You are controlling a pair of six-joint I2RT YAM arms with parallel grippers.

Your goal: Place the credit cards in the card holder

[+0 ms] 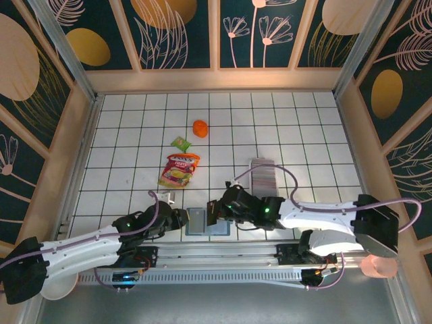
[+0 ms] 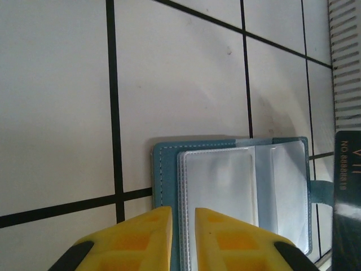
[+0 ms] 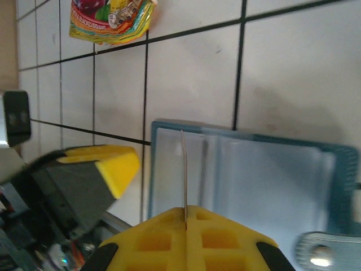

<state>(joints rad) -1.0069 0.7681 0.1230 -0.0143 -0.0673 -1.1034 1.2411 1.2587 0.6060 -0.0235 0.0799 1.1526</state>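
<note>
The teal card holder point(image 1: 202, 221) lies open on the tiles near the front rail, its clear sleeves point(image 2: 225, 192) facing up and its clasp tab point(image 3: 321, 254) at one side. My right gripper point(image 3: 186, 210) is shut on one credit card point(image 3: 184, 169), seen edge-on and standing upright over the holder's point(image 3: 254, 186) middle. The same dark card point(image 2: 347, 186) shows in the left wrist view. My left gripper point(image 2: 183, 210) hangs over the sleeves' edge, jaws a narrow gap apart with nothing clamped. The other credit cards point(image 1: 263, 175) stand in a dense row behind the holder.
A red-yellow snack pouch point(image 1: 179, 170) lies left of the card row, with a small green packet point(image 1: 181, 143) and an orange thing point(image 1: 200, 128) further back. The small pale object point(image 1: 169, 197) by my left gripper point(image 1: 179, 217) is its wrist camera. The metal rail point(image 1: 223, 255) runs along the near edge.
</note>
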